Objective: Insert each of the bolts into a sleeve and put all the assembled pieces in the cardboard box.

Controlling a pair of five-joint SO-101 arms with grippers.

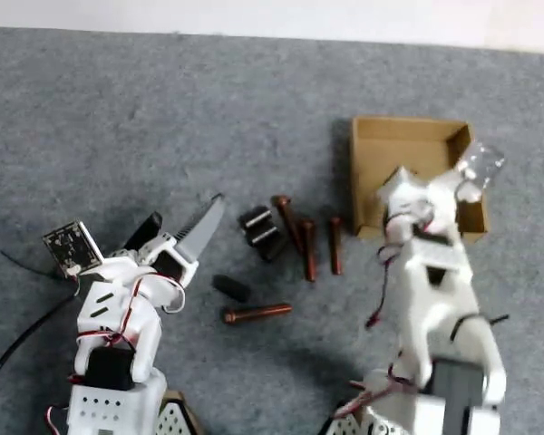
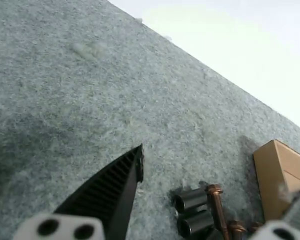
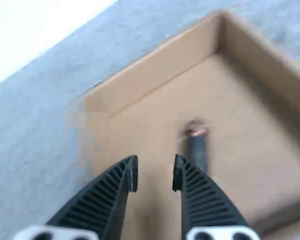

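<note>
Hanging over the cardboard box [image 3: 155, 75], the R gripper [image 3: 155, 172] is holding its fingers apart w/ nothing btwn them; an assembled piece [image 3: 196, 147] is lying on the box floor; the L gripper [image 1: 188, 210] is spreading wide over the grey mat [image 1: 118, 118] — near loose sleeves [image 1: 258, 228] & bolts [image 1: 306, 249].

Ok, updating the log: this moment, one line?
right gripper open over cardboard box | one assembled piece inside | left gripper open
</note>
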